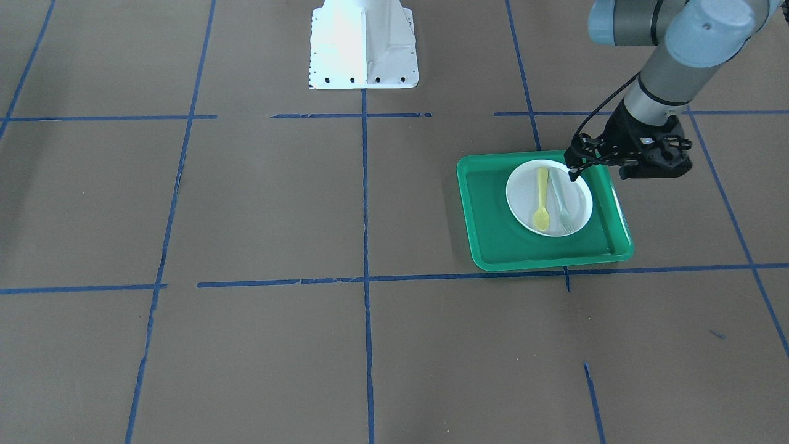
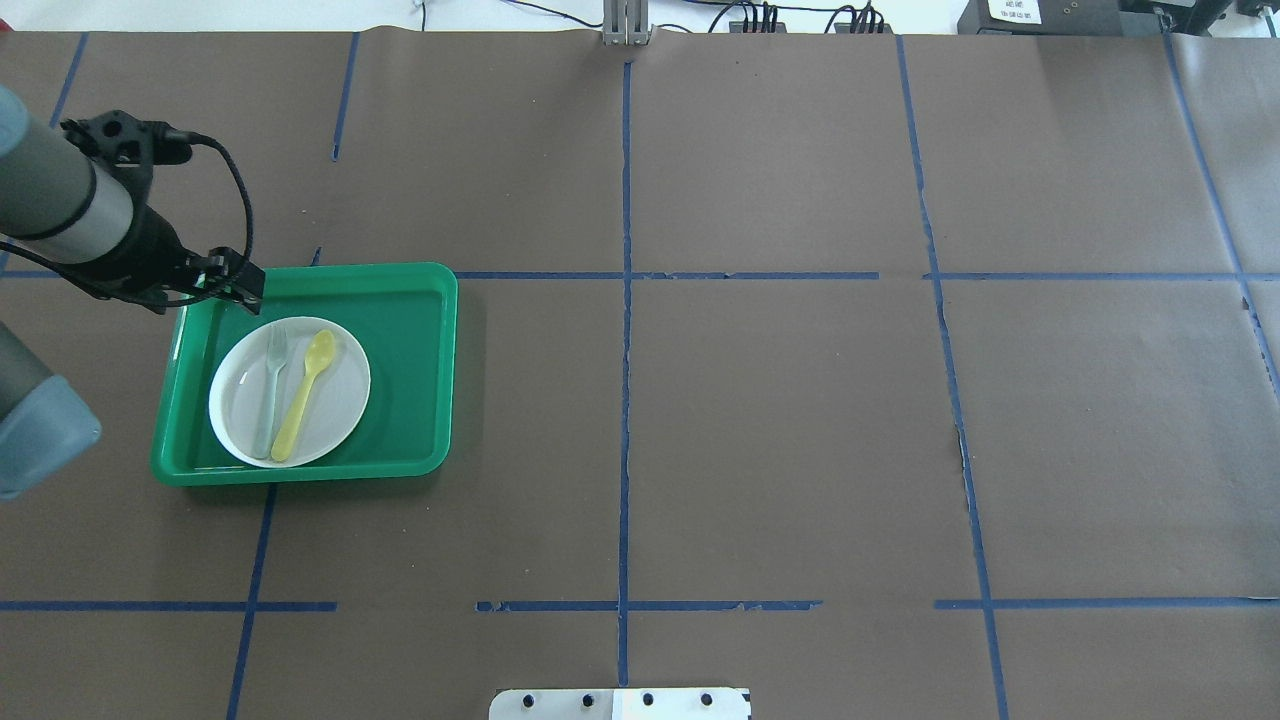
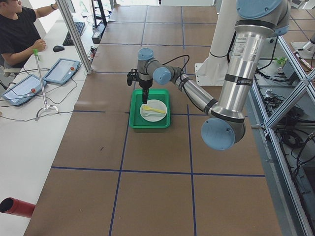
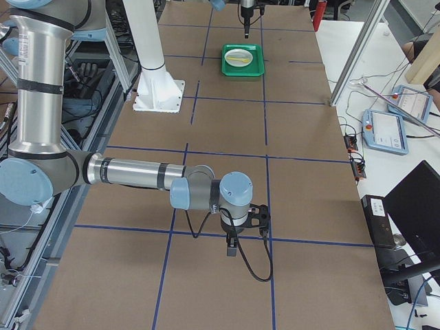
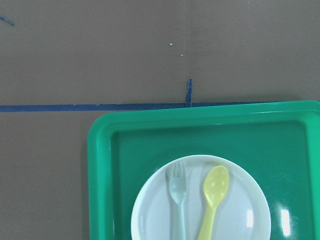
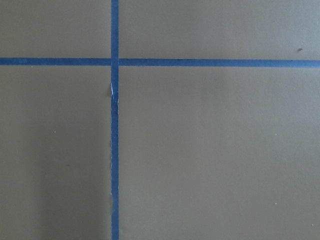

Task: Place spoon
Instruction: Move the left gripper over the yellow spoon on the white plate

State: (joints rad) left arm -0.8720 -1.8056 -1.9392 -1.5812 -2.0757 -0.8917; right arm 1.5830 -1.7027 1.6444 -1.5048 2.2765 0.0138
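The spoon (image 5: pixel 214 192) lay on the plate (image 5: pixel 240 200) beside the fork (image 5: pixel 176 200), in the tray (image 5: pixel 100 175) at the left of the desk (image 5: pixel 50 50), seemingly placed; the left gripper (image 1: pixel 574 172) hung above, fingers (image 1: pixel 573 177) open, moving in to grasp.

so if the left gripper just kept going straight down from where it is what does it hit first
Most likely the white plate in the green tray, close to the fork. The left gripper points straight down above it, but its height makes the exact spot uncertain.

Yellow spoon (image 2: pixel 303 397), white plate (image 2: pixel 338 412), green tray (image 2: pixel 412 380)
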